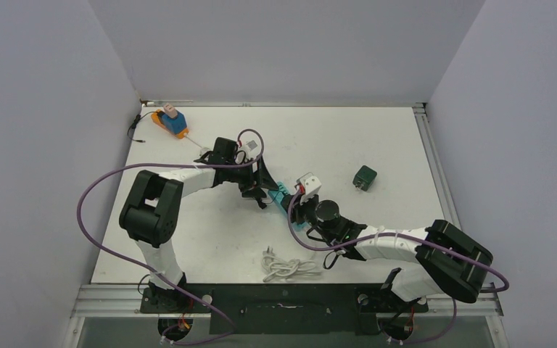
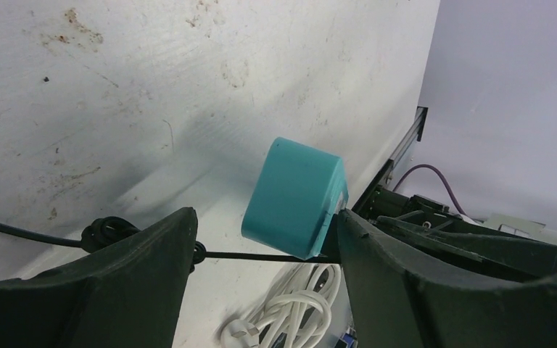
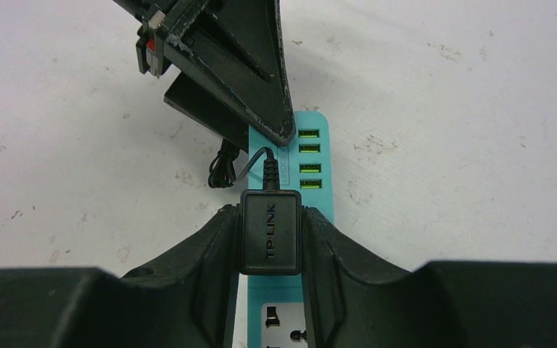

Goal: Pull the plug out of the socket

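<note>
Plug: the blue plug (image 1: 176, 123) with a pale pink top sits upright on the orange socket (image 1: 159, 119) in the far left corner of the table (image 1: 377, 138), well apart from both grippers.
Left gripper (image 2: 267, 216): fingers spread, straddling one end of a teal power strip (image 2: 297, 196) at mid-table. The strip lies against one finger and clear of the other.
Right gripper (image 3: 269, 217): fingers pinch a black adapter (image 3: 270, 243) marked TP-LINK, which stands on the teal strip just short of its row of green ports.
Thin black wire (image 3: 250, 161): runs from the adapter's top to a small bundle beside the strip, under the left gripper.
Nearby: a coiled white cable (image 1: 284, 267) lies near the front edge and a dark green cube (image 1: 365, 176) right of centre — both apart from the strip.
</note>
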Controlling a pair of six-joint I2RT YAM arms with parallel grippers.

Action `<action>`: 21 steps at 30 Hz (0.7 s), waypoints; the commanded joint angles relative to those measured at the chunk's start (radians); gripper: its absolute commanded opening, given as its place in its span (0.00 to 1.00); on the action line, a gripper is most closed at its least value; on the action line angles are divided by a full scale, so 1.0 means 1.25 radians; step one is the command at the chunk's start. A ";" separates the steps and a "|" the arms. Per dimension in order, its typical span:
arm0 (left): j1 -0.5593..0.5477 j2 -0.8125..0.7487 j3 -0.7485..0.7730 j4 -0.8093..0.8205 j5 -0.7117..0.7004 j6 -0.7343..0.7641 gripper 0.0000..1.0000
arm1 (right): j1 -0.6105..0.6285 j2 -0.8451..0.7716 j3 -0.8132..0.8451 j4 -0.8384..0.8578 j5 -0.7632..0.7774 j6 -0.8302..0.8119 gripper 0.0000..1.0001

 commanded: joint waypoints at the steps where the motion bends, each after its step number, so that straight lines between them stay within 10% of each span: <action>1: 0.004 0.009 -0.018 0.095 0.065 -0.048 0.66 | 0.012 -0.041 -0.003 0.082 -0.003 0.017 0.05; 21: 0.003 0.020 -0.042 0.206 0.126 -0.115 0.23 | 0.015 -0.025 -0.005 0.079 0.019 0.023 0.05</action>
